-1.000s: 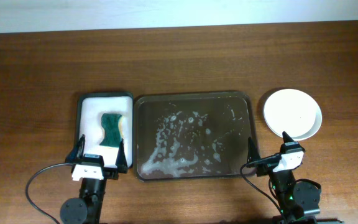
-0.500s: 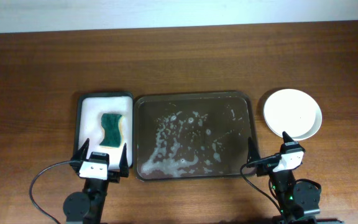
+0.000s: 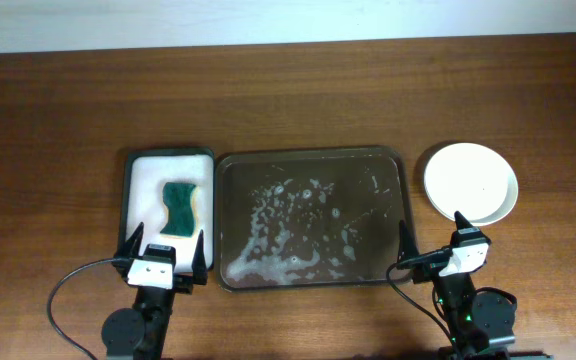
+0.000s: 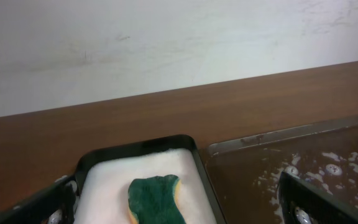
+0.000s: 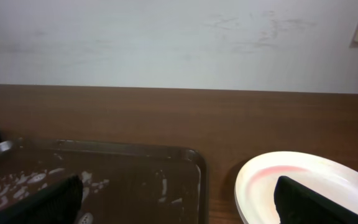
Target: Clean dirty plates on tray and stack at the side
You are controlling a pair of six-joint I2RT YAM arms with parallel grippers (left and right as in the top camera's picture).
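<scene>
Nearest, at 7 o'clock, the left pincer [image 3: 166, 246] hangs spread wide and empty, just short of the small white-lined tray [image 3: 148, 175] where the green sponge [image 3: 179, 206] lies. At 5 o'clock the right pincer [image 3: 429, 224] gapes as wide, gripping nothing. Beyond them, the dark tray [image 3: 238, 180] at the centre carries no plates, only soapy streaks [image 3: 278, 230]. The plates [image 3: 471, 183] sit stacked on the surface [image 3: 288, 90] at its 3 o'clock. The job looks essentially done. A faint pink arc [image 5: 278, 171] on the top plate may be residue or reflection; I cannot tell.
</scene>
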